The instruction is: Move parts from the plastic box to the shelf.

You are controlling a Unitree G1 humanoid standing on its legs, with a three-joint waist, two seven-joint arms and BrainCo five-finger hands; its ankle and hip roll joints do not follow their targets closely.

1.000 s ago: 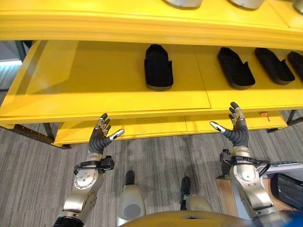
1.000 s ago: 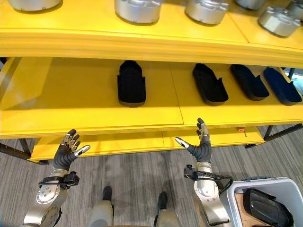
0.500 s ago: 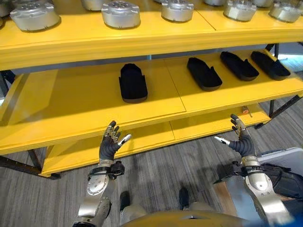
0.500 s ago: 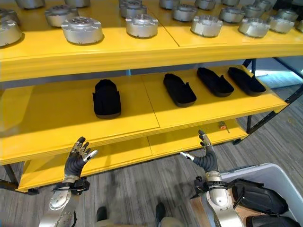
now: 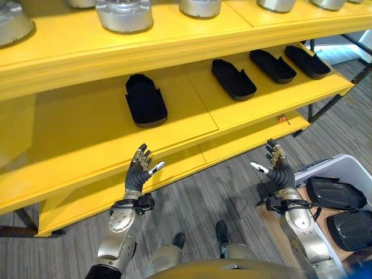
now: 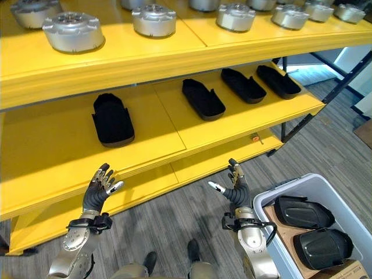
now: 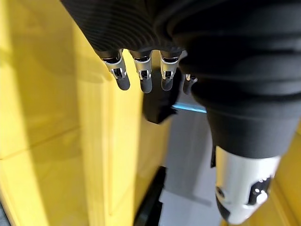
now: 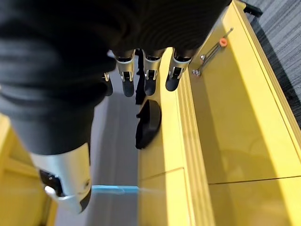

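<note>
- A long yellow metal shelf (image 6: 174, 125) of several tiers fills the upper part of the frame and runs toward the upper right.
- A pale grey plastic box (image 6: 343, 197) stands on the floor at the lower right, just beside the right arm.
- Round silver metal castings (image 6: 74, 32) sit in a row along the top tier.
- Four black moulded shoe-shaped parts lie on the middle tier: one (image 6: 112, 119) left of centre, another (image 6: 203, 98) at centre, two more (image 6: 244, 85) toward the upper right.
- Two glossy black parts (image 6: 303, 212) lie inside the box, one (image 6: 323, 249) nearer the bottom edge; they may overlap, the view is unclear.
- The left hand (image 6: 96, 192) is raised at the lower left, fingers straight and spread, holding nothing.
- The right hand (image 6: 236, 190) is raised at lower centre-right, fingers likewise straight, empty.
- A small orange-tipped object (image 6: 254, 138) sits at the lower tier's front edge.
</note>
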